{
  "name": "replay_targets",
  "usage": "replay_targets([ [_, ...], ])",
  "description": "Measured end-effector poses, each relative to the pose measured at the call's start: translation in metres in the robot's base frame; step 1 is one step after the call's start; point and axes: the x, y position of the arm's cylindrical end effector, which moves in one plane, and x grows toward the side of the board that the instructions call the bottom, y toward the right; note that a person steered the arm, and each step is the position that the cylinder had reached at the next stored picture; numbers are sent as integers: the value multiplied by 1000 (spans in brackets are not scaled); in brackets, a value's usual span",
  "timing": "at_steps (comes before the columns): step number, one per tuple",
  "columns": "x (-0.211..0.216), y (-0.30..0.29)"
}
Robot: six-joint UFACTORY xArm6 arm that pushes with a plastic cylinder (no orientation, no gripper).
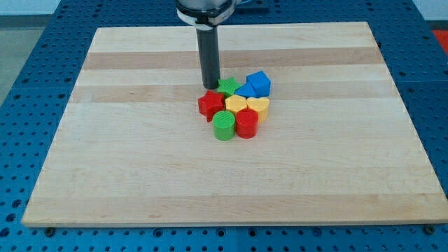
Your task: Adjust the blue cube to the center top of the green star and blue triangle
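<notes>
Presently my tip [211, 87] rests on the wooden board [126, 168], at the upper left edge of a tight cluster of blocks near the board's middle. It is a bare rod: it has no jaws to open and holds nothing, and it sits just beside the green star [227, 86], on that block's left. Whether it touches the star I cannot tell.

The blue cube [258, 83] lies at the cluster's upper right corner, touching the blue triangle [245, 92], which sits between the cube and the green star. Below these are a red star-shaped block [210, 105], two yellow blocks [236, 103], a hexagon and [258, 107] a heart, a green cylinder [224, 125] and a red cylinder [246, 123].

Handling, by my judgement: the cube looks small, rigid and light, and should slide readily on the smooth wood. It cannot be gripped; it can only be pushed. I would contact the middle of its right face, since an off-centre push would likely spin it. Because its neighbours touch it, a push may shift them as well.
</notes>
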Motion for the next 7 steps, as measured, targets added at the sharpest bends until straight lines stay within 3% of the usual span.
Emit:
replay_targets([
  [3,20,31],
  [5,-31,30],
  [6,-52,88],
  [7,-37,179],
])
